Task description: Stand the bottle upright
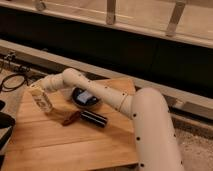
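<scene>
Wooden table [75, 145] seen from above and at an angle, w/ a white robot arm [117, 99] reaching across it from the near right to the far left. The arm's thick lower segment fills the near-right corner; its thinner segments, dotted w/ small dark marks, bend at an elbow near the table's far-left part.

At the arm's end, over the table's left edge, the gripper [40, 94] meets the bottle [45, 103], a small whitish-clear cylinder. The bottle is tilted, not upright: top end leaning far-left, bottom end pointing near-right toward the tabletop. The gripper appears to be pinching it around the upper part, though the exact grip is hard to make out. Can't tell if the bottle's low end touches the wood.

Just right of the bottle, partly under the arm, sits a dark round dish [85, 98] w/ a pale bluish patch in it. Nearer the viewer lie a thin reddish-brown stick [70, 118] and, at its right end, a glossy black cylinder [94, 118], both flat on the wood, approx. end to end.

A dark cable [12, 82] loops off the table's far-left side. Beyond the table: a dark wall band and pale railing posts [110, 12].
</scene>
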Available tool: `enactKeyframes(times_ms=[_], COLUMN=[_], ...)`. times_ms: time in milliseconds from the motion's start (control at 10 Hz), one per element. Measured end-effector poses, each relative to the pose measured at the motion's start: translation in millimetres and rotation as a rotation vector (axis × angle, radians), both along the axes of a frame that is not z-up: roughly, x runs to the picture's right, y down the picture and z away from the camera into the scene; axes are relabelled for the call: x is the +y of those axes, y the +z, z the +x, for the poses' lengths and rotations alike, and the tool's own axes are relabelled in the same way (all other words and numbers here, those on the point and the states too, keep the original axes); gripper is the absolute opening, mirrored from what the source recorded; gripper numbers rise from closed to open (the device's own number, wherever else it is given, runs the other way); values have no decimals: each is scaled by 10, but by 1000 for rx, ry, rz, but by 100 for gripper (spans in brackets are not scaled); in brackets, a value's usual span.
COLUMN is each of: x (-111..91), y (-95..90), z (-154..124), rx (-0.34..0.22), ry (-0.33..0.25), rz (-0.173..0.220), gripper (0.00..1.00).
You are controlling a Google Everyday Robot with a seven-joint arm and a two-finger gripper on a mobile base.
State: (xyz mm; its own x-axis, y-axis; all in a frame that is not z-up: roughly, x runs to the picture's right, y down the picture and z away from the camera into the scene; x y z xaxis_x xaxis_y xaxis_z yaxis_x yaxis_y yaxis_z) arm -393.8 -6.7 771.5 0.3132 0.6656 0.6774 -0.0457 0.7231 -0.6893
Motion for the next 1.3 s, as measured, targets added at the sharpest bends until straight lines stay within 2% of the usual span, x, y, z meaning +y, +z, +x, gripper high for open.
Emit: enactKeyframes(times_ms=[200, 300, 400, 600, 700, 1300], x=[12, 13, 9, 13, 22, 31], y=[-20, -25, -27, -50, -64, -114], z=[-22, -15, -8, -20, -39, -60], rx=[-6, -7, -8, -15, -19, -33], ry=[-5, -5, -5, -11, -14, -25], rz=[1, 1, 1, 3, 4, 8], gripper=[10, 14, 20, 39, 42, 42])
